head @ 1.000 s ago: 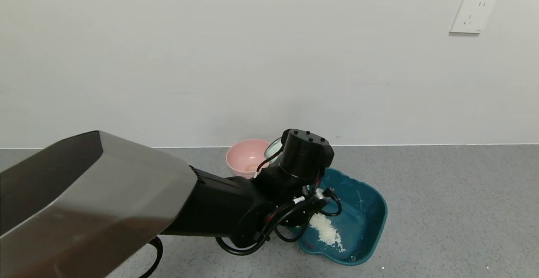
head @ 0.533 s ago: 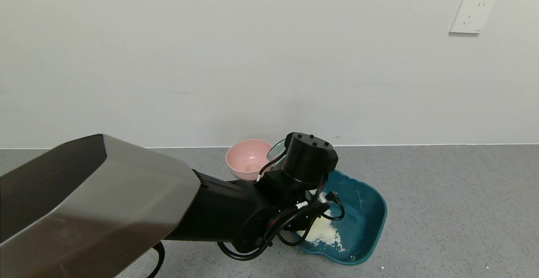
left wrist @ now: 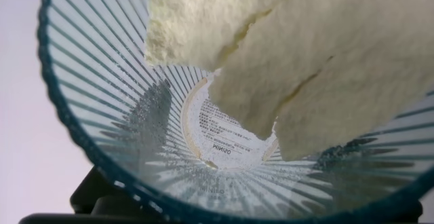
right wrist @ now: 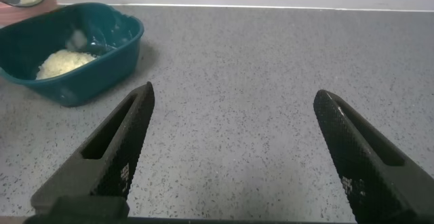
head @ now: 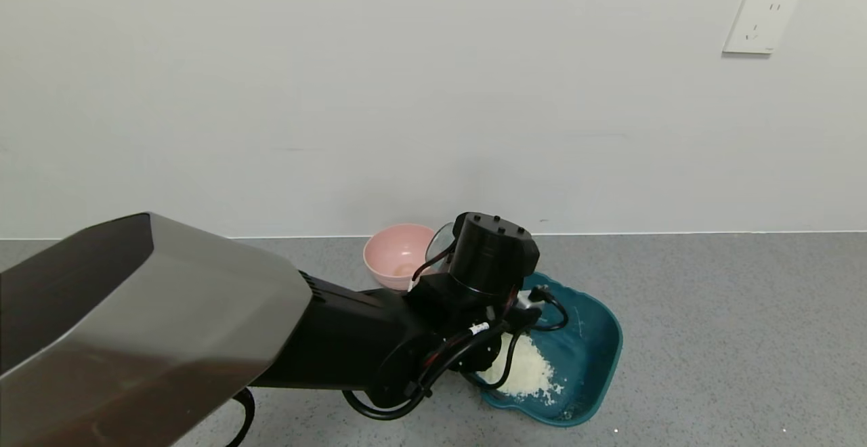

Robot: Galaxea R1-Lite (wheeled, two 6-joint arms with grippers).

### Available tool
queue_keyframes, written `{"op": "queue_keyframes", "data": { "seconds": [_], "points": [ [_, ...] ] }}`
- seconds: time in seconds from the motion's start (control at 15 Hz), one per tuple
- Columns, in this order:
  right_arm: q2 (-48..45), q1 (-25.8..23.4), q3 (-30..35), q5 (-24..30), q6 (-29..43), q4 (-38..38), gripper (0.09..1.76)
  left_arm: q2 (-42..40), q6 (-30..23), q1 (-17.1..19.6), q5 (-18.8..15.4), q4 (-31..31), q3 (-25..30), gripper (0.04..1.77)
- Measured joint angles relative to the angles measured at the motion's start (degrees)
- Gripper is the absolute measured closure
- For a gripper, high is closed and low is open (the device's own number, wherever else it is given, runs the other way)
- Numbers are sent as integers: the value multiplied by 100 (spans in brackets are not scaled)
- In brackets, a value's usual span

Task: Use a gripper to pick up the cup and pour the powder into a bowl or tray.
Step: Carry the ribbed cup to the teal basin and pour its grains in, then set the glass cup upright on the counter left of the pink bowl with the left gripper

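Observation:
My left gripper's black wrist (head: 493, 252) hangs over the near-left part of the dark teal basin (head: 599, 338); its fingers are hidden behind the wrist. It holds the ribbed translucent cup (head: 439, 238) tipped over. The left wrist view looks into the cup (left wrist: 102, 108): cracked slabs of cream powder (left wrist: 325, 54) cling to one side and the labelled bottom is bare. A pile of powder (head: 527, 369) lies in the basin, which also shows in the right wrist view (right wrist: 108, 64). My right gripper (right wrist: 234, 156) is open and empty above the grey surface, off to the basin's side.
A small pink bowl (head: 396, 257) stands behind the cup, close to the white wall. A wall socket (head: 758, 22) sits high at the right. A few powder specks (head: 615, 431) lie on the grey surface near the basin.
The powder pile in the basin has grown and spread. My left wrist has turned a little, and its cable loop has swung up over the basin.

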Motion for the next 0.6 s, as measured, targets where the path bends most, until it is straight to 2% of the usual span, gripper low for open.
{"op": "queue_keyframes", "data": {
  "seconds": [0.4,0.6],
  "points": [
    [0,0,0,-2,-2,-2,14,-158,-1687,48,-33,33,277,56],
    [0,0,0,-2,0,-2,14,-255,-2793,113,-46,51,354,56]
  ]
}}
